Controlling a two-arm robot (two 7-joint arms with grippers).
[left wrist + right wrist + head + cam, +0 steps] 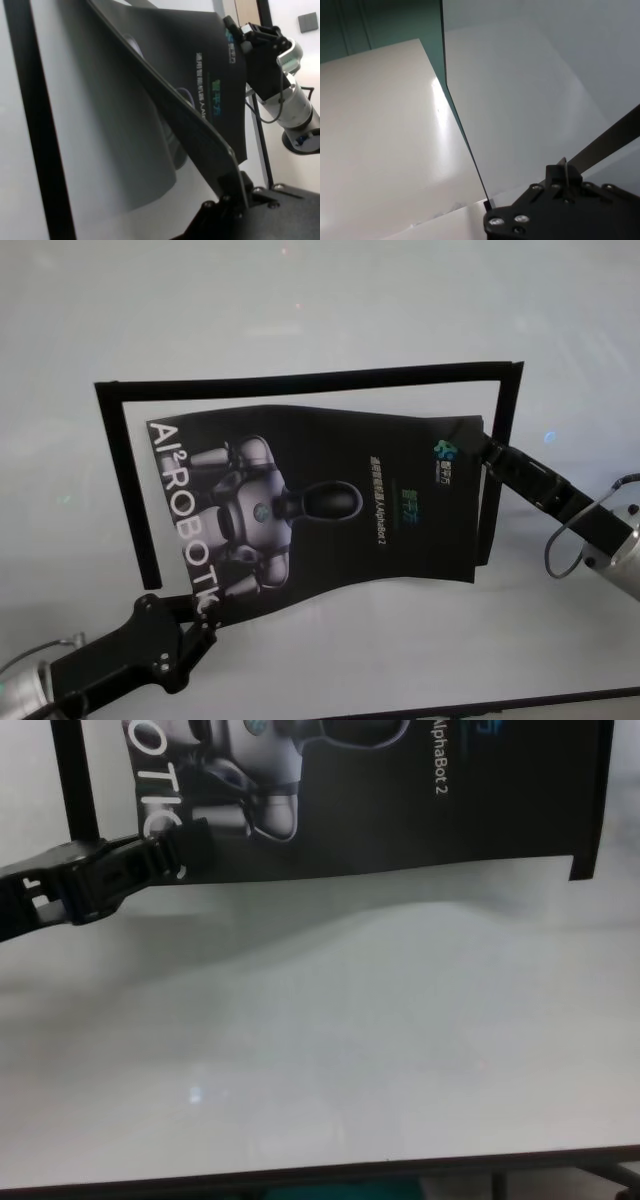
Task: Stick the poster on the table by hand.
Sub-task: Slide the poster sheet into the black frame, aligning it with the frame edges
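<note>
Head view: nearest, the left end effector (200, 625) is pinching the poster (330, 505) at its lettered corner, sagging over the bench (320, 310); farther right, the right end effector (478, 448) is clamping its opposite edge.

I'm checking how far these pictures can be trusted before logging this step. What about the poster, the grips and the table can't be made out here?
- Large flexible black printed poster: head view doesn't show whether its underside touches the glossy white table.
- Left gripper: its finger contact at the poster's edge is hidden by its own black body.
- Right gripper: its fingertips merge with the black poster and the black tape frame.
- Chest view: the poster's top is cut off.
</note>
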